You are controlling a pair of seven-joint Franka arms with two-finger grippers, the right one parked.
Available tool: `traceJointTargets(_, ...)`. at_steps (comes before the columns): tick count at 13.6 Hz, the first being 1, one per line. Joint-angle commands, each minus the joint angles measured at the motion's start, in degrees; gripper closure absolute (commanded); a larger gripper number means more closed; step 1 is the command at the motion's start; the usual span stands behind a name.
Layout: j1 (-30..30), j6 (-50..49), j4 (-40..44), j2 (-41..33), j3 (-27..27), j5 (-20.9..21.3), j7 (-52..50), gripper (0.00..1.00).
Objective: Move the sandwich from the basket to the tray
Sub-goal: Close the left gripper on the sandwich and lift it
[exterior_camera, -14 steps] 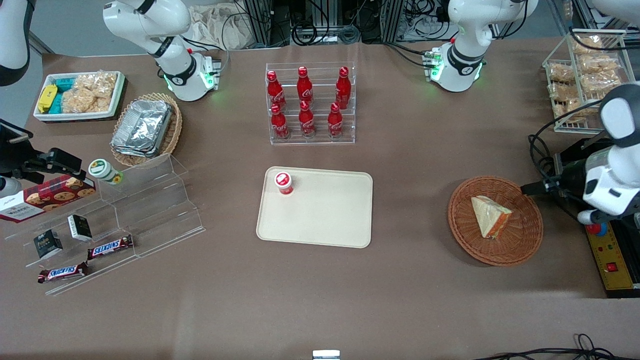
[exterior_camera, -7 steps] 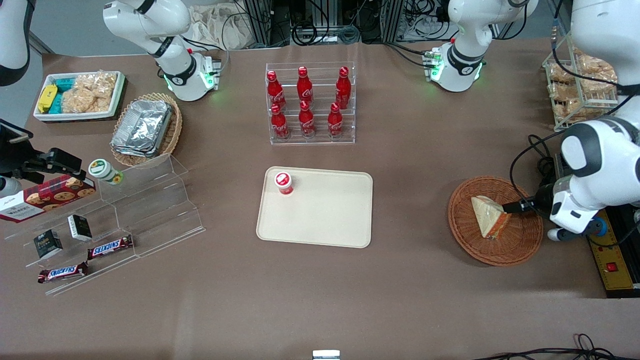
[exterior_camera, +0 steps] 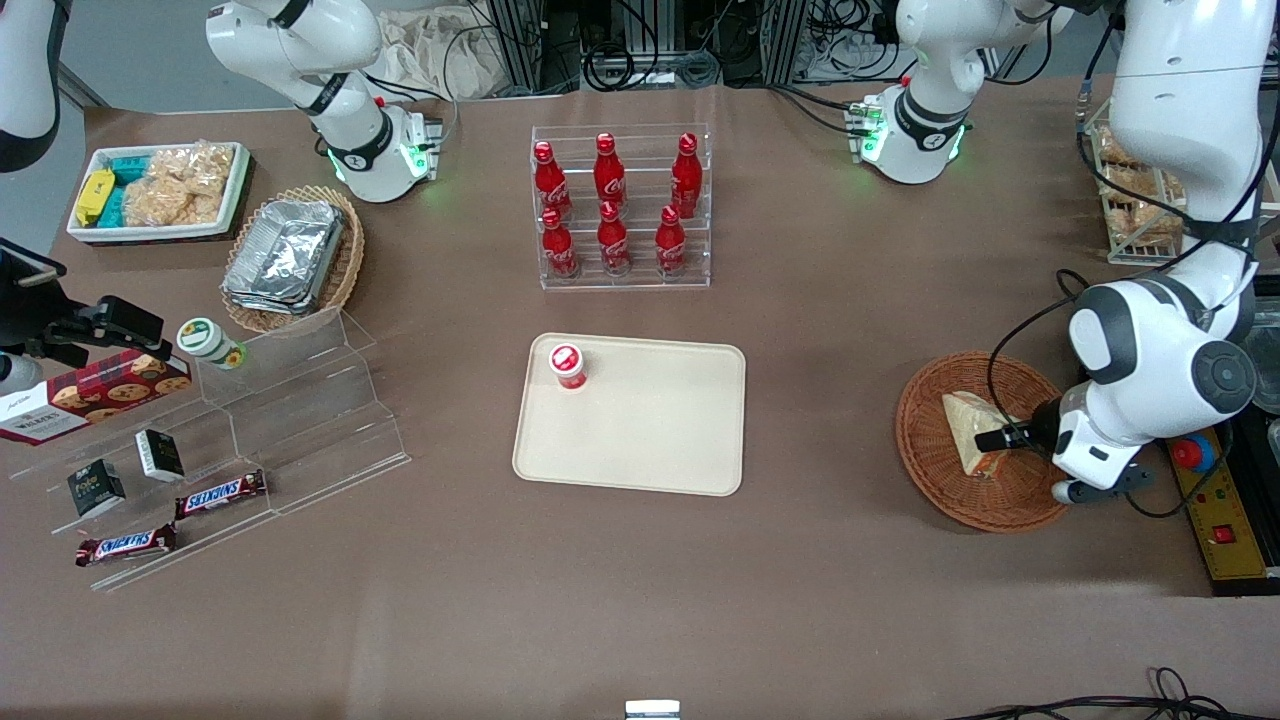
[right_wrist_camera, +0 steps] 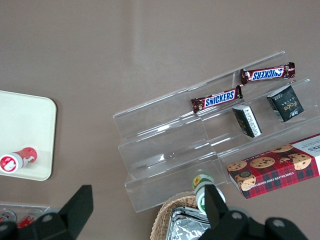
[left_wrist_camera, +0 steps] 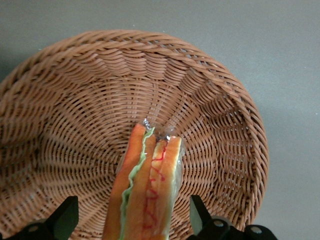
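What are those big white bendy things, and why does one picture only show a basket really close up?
The white bendy things are robot arms. One picture looks down at the whole table from the front. The other two come from little cameras fixed on the arms' wrists, so they see things very close.

The working arm's hand hangs over the round brown basket. Its two fingers are open, one on each side of the sandwich, which lies in the basket wrapped in clear plastic. Nothing is held yet.

The arm's job is to put the sandwich on the cream tray in the middle of the table. A small red and white cup already stands on the tray. Also on the table are red bottles in a clear rack and chocolate bars on a clear stand.
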Motion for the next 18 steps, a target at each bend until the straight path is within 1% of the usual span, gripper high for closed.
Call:
traceJointTargets(1, -0.45, 0.93, -0.29, 0.23, 0.01, -0.97, 0.71, 0.25)
traceJointTargets(3, -0.45, 0.49, -0.29, -0.03, 0.01, -0.53, 0.89, 0.55)
traceJointTargets(4, -0.62, 0.32, -0.72, -0.12, 0.01, 0.26, 0.97, 0.66)
traceJointTargets(5, -1.15, 0.23, -1.16, -0.3, 0.01, 0.52, 0.98, 0.75)
traceJointTargets(7, -1.68, -1.17, -0.64, -1.87, 0.01, 2.62, 0.28, 0.88)
traceJointTargets(9, -1.68, -7.47, 1.46, -5.46, 0.01, 4.73, 0.18, 0.99)
traceJointTargets(11, -1.77, -17.56, 7.06, -8.28, -0.51, 7.1, -0.08, 1.0)
traceJointTargets(12, -1.77, -22.58, 10.66, -9.17, -1.65, 8.77, -1.21, 1.0)
traceJointTargets(15, -1.68, -38.66, 22.79, -9.53, -7.61, 16.41, -6.92, 1.0)
traceJointTargets(16, -1.68, -42.8, 26.05, -9.7, -9.81, 17.74, -8.07, 1.0)
traceJointTargets(18, -1.68, -50.8, 30.2, -11.54, -13.59, 18.98, -9.65, 1.0)
